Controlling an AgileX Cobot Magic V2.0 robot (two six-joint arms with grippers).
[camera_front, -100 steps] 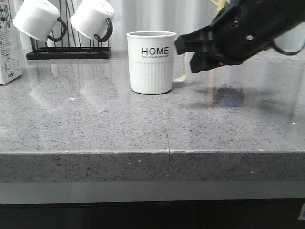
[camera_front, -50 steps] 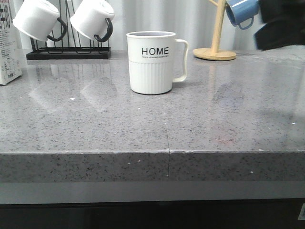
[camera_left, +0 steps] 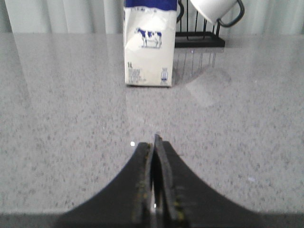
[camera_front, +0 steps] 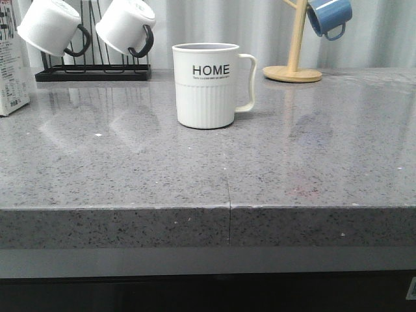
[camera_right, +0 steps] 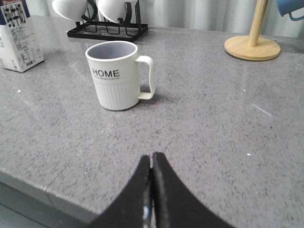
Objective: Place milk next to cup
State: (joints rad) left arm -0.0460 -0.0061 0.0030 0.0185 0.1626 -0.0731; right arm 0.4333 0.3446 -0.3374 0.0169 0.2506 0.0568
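The cup (camera_front: pixel 205 84), a white mug with black "HOME" lettering and a cream handle, stands upright mid-counter; it also shows in the right wrist view (camera_right: pixel 116 75). The milk (camera_front: pixel 12 62) is a white carton at the far left edge, cut off by the frame; the left wrist view shows its cow picture and blue top (camera_left: pixel 148 45), and it shows in the right wrist view (camera_right: pixel 18 35). My left gripper (camera_left: pixel 154 142) is shut and empty, well short of the carton. My right gripper (camera_right: pixel 152 159) is shut and empty, short of the cup. Neither gripper shows in the front view.
A black rack (camera_front: pixel 94 68) with two plain white mugs (camera_front: pixel 52 26) stands at the back left. A wooden mug tree (camera_front: pixel 294 65) with a blue mug (camera_front: pixel 328 16) stands at the back right. The grey stone counter's front edge (camera_front: pixel 227 208) runs across the front view.
My right arm, which hung over the counter beside the cup a second ago, has drawn back to the right and out of the front view. The cup and carton have not moved.
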